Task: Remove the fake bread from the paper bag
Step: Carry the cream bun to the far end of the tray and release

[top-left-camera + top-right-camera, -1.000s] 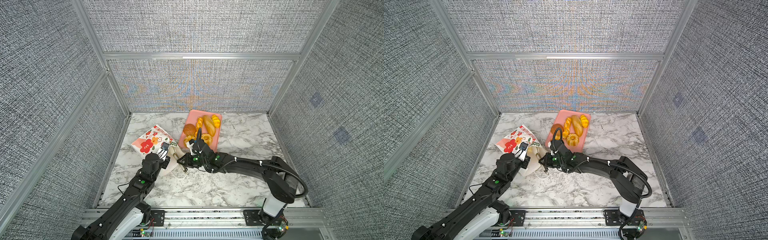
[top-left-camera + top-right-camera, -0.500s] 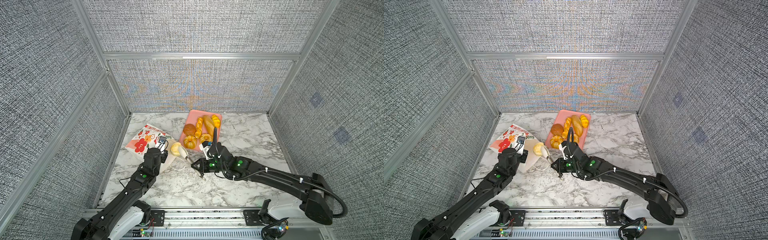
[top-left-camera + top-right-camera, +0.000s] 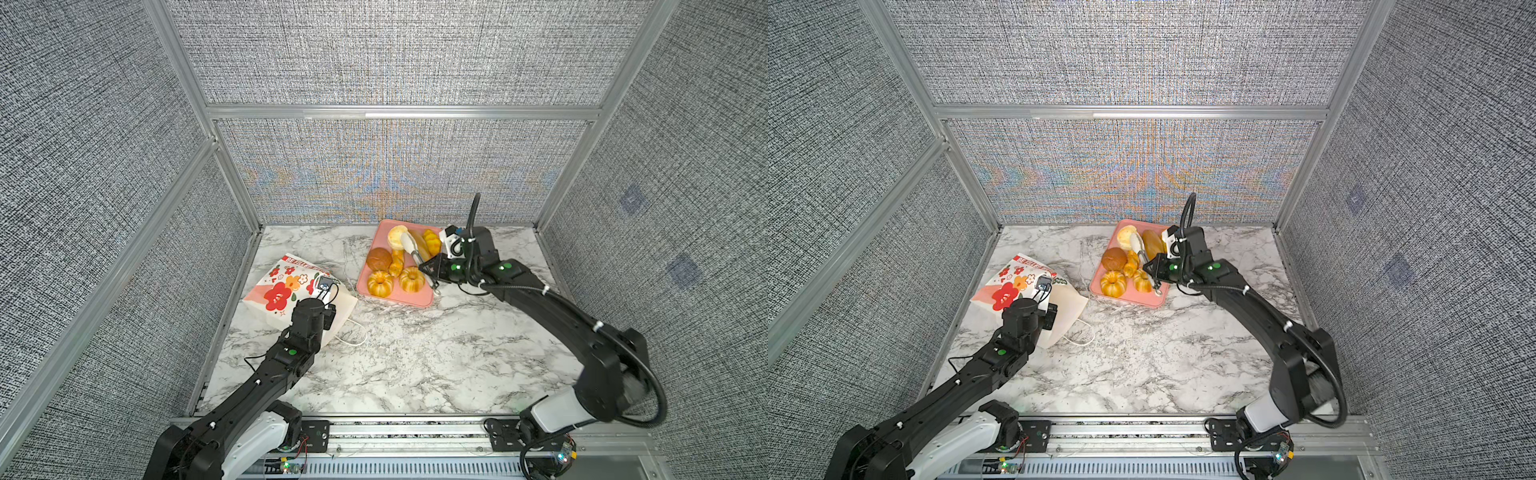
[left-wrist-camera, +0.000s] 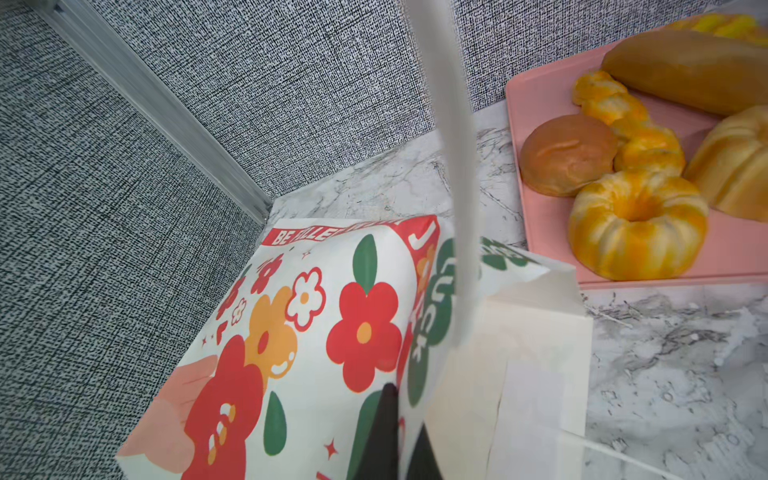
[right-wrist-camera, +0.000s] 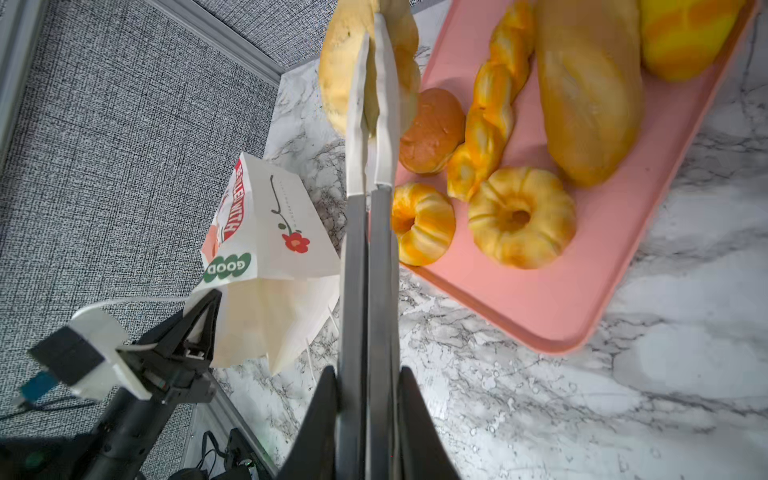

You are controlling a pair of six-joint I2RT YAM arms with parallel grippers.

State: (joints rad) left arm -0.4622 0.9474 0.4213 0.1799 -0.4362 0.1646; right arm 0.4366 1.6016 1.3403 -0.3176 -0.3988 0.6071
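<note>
The paper bag (image 3: 286,291) (image 3: 1013,286) lies tipped over at the left, its mouth toward the pink tray (image 3: 415,297). My left gripper (image 3: 330,316) (image 4: 405,444) is shut on the bag's wall near the mouth. My right gripper (image 3: 430,270) (image 5: 368,415) is shut on grey metal tongs (image 5: 368,249). The tongs pinch a pale round bun (image 3: 397,236) (image 5: 345,75) of fake bread above the tray's far end. On the tray lie a brown bun (image 3: 378,258), a twisted stick (image 3: 397,266), two ring cakes (image 3: 380,284) (image 3: 411,279), a long loaf (image 5: 590,91) and a yellow roll (image 3: 432,241). The bag's inside is hidden.
A white cord handle (image 3: 353,336) trails from the bag's mouth onto the marble table (image 3: 415,365). Grey fabric walls with aluminium posts (image 3: 232,174) close in three sides. The bag lies close to the left wall, and the tray (image 3: 1142,301) near the back wall.
My right arm swung the tongs from the bag's mouth to above the tray's far end, carrying the pale bun. The left gripper kept its hold, and the bag shifted slightly.
</note>
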